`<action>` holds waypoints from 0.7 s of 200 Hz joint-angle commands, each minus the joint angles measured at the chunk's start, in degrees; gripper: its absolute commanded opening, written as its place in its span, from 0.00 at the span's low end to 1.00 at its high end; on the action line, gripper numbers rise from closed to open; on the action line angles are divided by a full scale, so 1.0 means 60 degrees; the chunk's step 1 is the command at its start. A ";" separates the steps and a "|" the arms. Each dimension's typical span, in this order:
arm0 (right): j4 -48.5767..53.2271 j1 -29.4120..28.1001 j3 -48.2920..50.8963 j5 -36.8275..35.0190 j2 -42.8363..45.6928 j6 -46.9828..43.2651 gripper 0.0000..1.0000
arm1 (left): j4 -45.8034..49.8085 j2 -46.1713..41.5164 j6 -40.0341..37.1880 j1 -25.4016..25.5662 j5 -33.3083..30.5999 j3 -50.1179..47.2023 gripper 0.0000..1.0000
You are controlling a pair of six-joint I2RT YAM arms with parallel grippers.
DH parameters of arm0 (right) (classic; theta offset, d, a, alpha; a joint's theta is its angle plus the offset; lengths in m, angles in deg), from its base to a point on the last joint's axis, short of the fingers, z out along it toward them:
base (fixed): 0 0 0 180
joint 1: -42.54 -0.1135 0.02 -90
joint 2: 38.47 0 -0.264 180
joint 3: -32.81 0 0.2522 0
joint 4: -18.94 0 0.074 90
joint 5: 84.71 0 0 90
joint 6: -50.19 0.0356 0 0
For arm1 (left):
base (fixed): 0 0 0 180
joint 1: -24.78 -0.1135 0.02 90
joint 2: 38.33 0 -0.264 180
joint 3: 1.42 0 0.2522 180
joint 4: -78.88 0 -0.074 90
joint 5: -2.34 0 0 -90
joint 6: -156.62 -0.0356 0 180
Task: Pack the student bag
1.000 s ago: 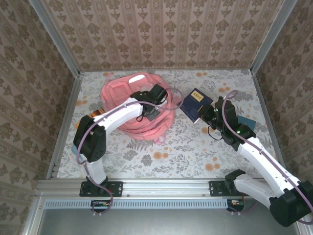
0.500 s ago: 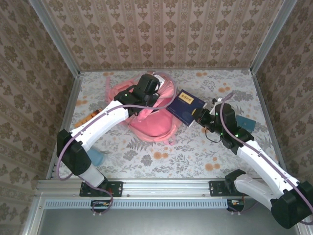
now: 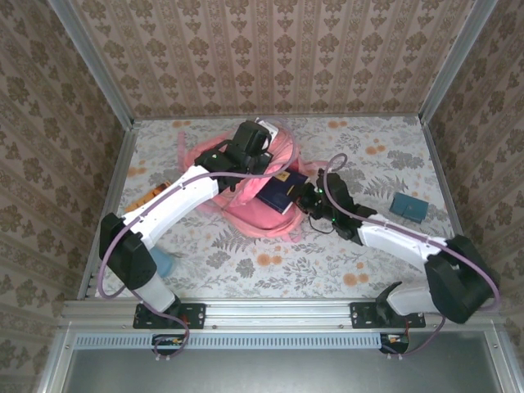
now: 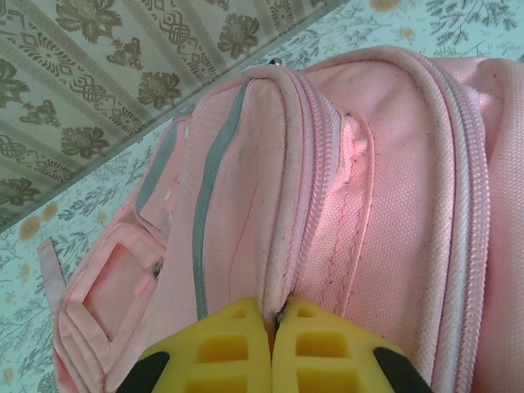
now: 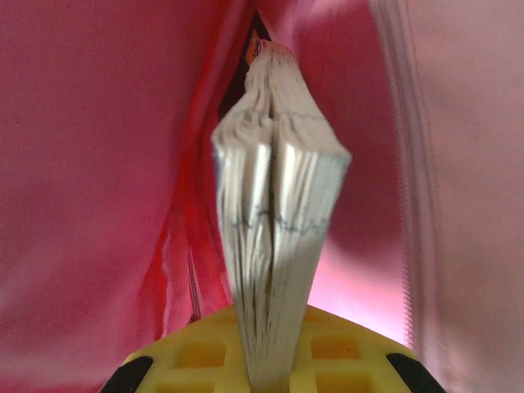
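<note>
Here's the student bag (image 3: 246, 205), a big pink heap on the flowered counter (image 3: 368, 270), lying toward the far side and left of centre. The left claw (image 4: 274, 332) is pressed together, its yellow pads pinching a ridge of pink fabric along a zip seam, with the bag's grey stripe (image 4: 205, 213) running up just to the left of the grip. Over on the other side, the right claw (image 5: 266, 364) is clamped on a dark-blue book (image 3: 278, 190). In the right wrist view the pages stand edge-on between the pads, and the book's far end sits in a gap between pink fabric walls. A small teal case (image 3: 408, 206) lies well apart on the right of the counter.
</note>
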 commanded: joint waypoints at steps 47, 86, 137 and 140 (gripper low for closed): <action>-0.2723 -0.0515 -0.1770 -0.1407 -0.2823 0.1436 0.08 | -0.1119 -0.0161 0.0515 0.0089 -0.0037 0.0920 0.00; -0.2692 -0.0731 -0.3046 -0.2187 -0.4382 0.1780 0.10 | -0.0934 -0.0201 0.0572 0.0071 -0.0031 0.0956 0.00; -0.2460 -0.0837 -0.4311 -0.0996 -0.5936 0.2322 0.34 | -0.0903 -0.0253 0.0707 -0.0010 0.0083 0.0873 0.00; -0.2366 -0.0831 -0.4361 -0.0866 -0.5939 0.2315 0.36 | -0.0895 -0.0240 0.0718 -0.0013 0.0098 0.0883 0.00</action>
